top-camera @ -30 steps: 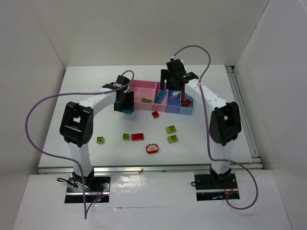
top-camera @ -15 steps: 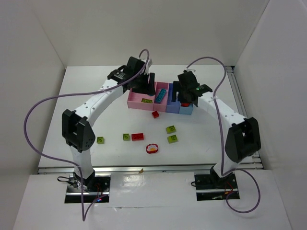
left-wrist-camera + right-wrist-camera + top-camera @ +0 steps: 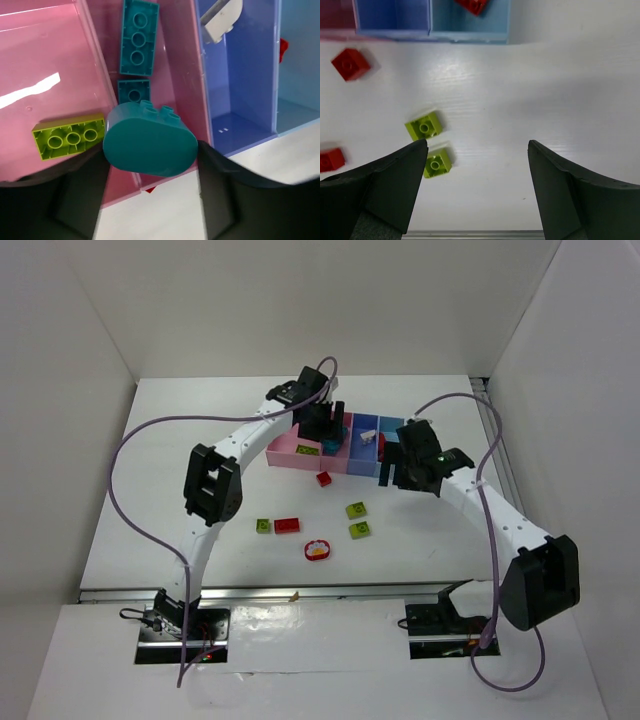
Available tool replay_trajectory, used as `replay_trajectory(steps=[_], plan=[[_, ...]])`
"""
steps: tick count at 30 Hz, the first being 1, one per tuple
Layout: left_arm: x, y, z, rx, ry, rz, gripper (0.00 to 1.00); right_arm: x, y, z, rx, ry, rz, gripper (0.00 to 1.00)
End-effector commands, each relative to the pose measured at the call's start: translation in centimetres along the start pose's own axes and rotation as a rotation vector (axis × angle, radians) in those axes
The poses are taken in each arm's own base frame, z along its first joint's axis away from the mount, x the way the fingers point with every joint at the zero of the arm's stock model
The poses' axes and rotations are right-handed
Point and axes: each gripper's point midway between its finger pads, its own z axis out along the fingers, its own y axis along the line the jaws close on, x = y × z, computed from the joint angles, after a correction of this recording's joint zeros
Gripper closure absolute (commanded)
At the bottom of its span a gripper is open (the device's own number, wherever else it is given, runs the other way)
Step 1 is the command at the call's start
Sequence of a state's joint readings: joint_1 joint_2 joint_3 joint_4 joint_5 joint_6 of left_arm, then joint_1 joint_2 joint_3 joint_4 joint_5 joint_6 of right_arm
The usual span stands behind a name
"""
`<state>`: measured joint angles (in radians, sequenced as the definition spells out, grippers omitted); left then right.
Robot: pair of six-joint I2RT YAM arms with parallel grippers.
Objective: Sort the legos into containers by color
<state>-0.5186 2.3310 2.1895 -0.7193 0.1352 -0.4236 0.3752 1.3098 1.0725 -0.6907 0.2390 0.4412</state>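
Observation:
My left gripper (image 3: 335, 433) is opening to let go of a rounded teal brick (image 3: 150, 145) above the narrow pink bin (image 3: 175, 75). That bin holds a long teal brick (image 3: 138, 37) and a small teal one (image 3: 134, 91). The wide pink bin (image 3: 45, 60) holds a lime brick (image 3: 69, 136). The blue bin (image 3: 240, 85) holds a white piece (image 3: 220, 20). My right gripper (image 3: 476, 150) is open and empty over the table, in front of the light-blue bin (image 3: 470, 25). Two lime bricks (image 3: 424, 125) (image 3: 437, 162) lie beside its left finger.
Loose on the table are a red brick (image 3: 324, 478) before the bins, two more lime bricks (image 3: 263, 526), a red brick (image 3: 287, 525) and a round red-rimmed piece (image 3: 317, 549). White walls enclose the table. Purple cables arch above both arms.
My left gripper has moved right with the teal brick, from the wide pink bin to the narrow one. My right gripper has drawn back from the bins toward the near right.

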Motion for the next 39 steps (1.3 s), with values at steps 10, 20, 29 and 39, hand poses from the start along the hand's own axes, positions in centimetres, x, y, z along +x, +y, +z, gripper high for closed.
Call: replay_trajectory(steps=[10,20,29,39], plan=[[-2.5,-2.2,-3.6,0.063,-0.081,0.013,0.09,6.2,5.2,0.6,-0.228,0.135,-0.178,0.11],[-5.5,-3.8,-12.7,0.054,-0.232,0.031,0.09,7.9,8.3,2.7,-0.270,0.201,-0.332,0.10],[-4.0,-0.1,-17.1,-0.059,-0.240,-0.007,0.10,8.4,9.7,6.7,-0.212,0.188,-0.389,0.07],[-0.2,4.2,-19.7,-0.189,-0.187,-0.088,0.10,9.3,9.7,9.0,-0.192,0.203,-0.414,0.37]])
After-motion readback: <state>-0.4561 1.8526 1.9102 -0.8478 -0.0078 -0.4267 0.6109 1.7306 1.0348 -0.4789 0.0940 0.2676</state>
